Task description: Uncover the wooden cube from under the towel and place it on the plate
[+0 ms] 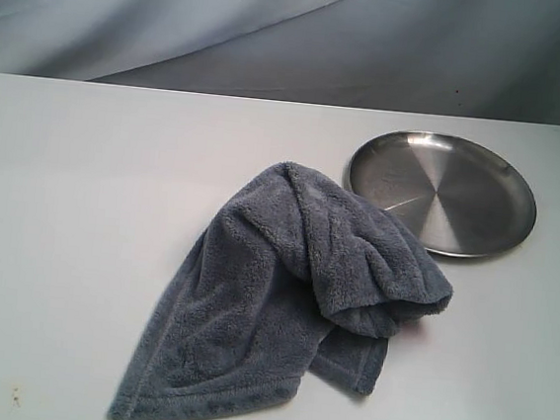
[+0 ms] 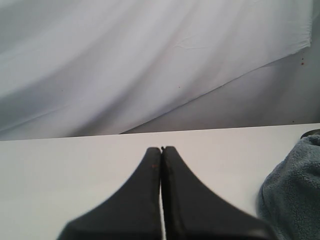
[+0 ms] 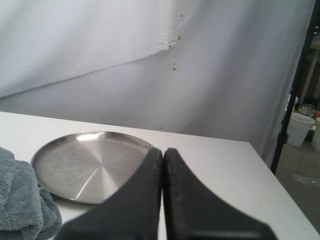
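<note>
Two hands on record, neither visible in the exterior view. Left hand (image 2: 161, 148): pressed together, holding nothing, over bare desk (image 1: 63, 199) to the left of the towel (image 1: 292, 291). Right hand (image 3: 163, 150): also pressed together and empty, on the near side of the plate (image 1: 443, 191).

Layout. Towel lies crumpled mid-desk, with a flat tail running to the near left and a thick folded mound at its right end. Plate sits to the far right of the towel, bare. The towel's far fold comes just beside the plate's left rim; cannot tell whether they touch. Wooden cube: not visible in any view. Judgement: it sits under the raised mound, the only part high enough to hide it.

Step in hand (judgement): uncovering, not yet begun. Task is at its very start.

Notes for doing it well:
- Spread one hand first; pressed together as they are, neither can pinch fleece.
- Left hand looks better placed. Pinch a single layer at the hem of the flat near-left tail, lift, then draw off to the left, away from the plate.
- Lift before dragging. Fleece pulled flat along the desk could carry the cube along or tip it.
- Hold the cloth clear of the plate so the landing spot is free.
- Right hand then has a short path with the cube, far and right to the plate.
- Risk: the doubled fold may need a second pull.
</note>
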Action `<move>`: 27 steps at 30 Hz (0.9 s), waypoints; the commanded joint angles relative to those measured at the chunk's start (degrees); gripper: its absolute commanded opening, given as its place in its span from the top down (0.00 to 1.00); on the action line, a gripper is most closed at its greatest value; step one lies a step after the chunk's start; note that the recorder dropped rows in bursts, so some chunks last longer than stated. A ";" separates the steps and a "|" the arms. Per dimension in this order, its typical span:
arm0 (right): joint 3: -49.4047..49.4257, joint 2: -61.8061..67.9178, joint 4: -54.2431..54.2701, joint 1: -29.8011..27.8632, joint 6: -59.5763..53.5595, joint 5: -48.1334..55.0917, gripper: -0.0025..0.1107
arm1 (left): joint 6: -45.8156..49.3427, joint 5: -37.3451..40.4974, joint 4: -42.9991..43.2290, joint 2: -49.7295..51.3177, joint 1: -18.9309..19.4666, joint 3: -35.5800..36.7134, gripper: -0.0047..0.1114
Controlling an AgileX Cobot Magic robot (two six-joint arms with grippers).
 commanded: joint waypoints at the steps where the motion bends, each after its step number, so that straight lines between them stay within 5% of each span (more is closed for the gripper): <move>1: 0.23 -0.18 0.38 -0.50 0.94 -0.49 0.98 | -0.15 -0.62 -0.14 -0.24 0.12 0.25 0.96; 16: -0.73 -0.18 13.48 -0.50 8.25 -15.87 0.98 | -0.15 -0.62 -0.14 -0.24 0.12 0.25 0.96; 23: -20.52 -0.18 3.35 -0.50 8.38 -9.36 0.98 | -0.15 -0.62 -0.14 -0.24 0.12 0.25 0.96; 27: -33.73 -0.18 -2.02 1.51 3.80 9.74 0.98 | -0.15 -0.62 -0.14 -0.24 0.12 0.25 0.96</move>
